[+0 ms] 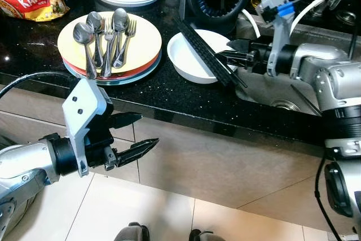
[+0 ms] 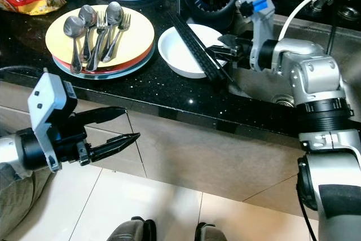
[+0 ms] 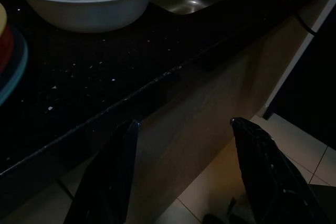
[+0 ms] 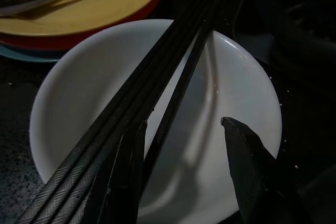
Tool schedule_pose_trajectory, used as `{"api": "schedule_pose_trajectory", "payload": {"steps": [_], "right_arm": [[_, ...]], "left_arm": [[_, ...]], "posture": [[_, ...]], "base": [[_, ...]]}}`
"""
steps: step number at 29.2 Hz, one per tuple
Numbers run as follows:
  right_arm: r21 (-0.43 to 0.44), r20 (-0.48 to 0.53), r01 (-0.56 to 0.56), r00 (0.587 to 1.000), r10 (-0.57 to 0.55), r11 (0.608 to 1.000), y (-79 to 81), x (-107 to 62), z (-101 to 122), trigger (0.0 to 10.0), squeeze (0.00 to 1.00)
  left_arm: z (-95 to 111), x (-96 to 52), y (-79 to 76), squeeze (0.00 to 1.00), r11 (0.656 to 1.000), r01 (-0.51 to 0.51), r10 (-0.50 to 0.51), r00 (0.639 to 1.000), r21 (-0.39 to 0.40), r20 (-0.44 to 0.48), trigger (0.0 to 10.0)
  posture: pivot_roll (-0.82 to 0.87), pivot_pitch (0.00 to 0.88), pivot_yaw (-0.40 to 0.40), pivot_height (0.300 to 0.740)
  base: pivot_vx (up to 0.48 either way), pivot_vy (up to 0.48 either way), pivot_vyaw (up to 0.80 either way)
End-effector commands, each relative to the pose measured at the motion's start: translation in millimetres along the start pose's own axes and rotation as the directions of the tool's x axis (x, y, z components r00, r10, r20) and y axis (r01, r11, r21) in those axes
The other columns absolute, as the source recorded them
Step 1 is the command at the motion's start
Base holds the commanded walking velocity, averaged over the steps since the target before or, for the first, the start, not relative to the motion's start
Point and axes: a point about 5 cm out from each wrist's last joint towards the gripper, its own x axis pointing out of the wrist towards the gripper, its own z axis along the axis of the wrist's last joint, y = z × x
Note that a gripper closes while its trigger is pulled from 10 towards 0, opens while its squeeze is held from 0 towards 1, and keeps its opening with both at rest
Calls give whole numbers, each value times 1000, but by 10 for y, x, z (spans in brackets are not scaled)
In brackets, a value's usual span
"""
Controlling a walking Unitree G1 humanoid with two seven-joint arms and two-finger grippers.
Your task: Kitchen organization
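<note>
Black chopsticks (image 1: 206, 49): laid across white bowl (image 1: 189, 60), frame centre, bridging its rim; right hand (image 1: 228, 56): spread at bowl's edge, apparently for gathering them; left hand (image 1: 132, 136): spread, idle below counter (image 1: 169, 103).

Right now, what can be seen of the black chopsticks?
The black chopsticks are several long, thin, dark sticks with ridged ends, bundled side by side. They lie slantwise across the white bowl on the dark counter, resting on its rim, one end overhanging toward the sink. The right hand, open, is at that end with fingers around only one of them.
</note>
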Motion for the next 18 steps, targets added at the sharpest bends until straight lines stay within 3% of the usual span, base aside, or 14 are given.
{"api": "schedule_pose_trajectory", "payload": {"steps": [1,14,15,16,17,18], "right_arm": [[-14,-24,14,1000,-15,1000,-3,-14,2,10000,0],[-67,-67,87,994,-92,994,-45,-64,33,10000,0],[-72,-69,83,994,-88,994,-36,-69,32,5686,0],[-72,-69,83,994,-88,994,-36,-69,32,5686,0],[-80,-76,74,994,-80,994,-21,-68,21,0,0],[-80,-76,74,994,-80,994,-21,-68,21,0,0]], "left_arm": [[5,6,-14,0,1000,6,-6,1000,9,1,10000],[13,37,-14,0,1000,17,-17,1000,8,10,10000],[14,38,-13,0,1000,17,-17,1000,8,11,10000],[14,38,-13,0,1000,17,-17,1000,8,11,10000],[15,39,-12,0,1000,17,-17,1000,8,11,10000],[15,39,-12,0,1000,17,-17,1000,8,11,10000]], "posture": [[147,161,-80,740],[139,164,-71,740],[139,164,-71,740],[139,164,-71,740],[138,162,-71,740],[138,162,-71,740]], "base": [[0,0,0],[0,0,0],[0,0,0],[0,0,0],[0,0,0],[0,0,0]]}}
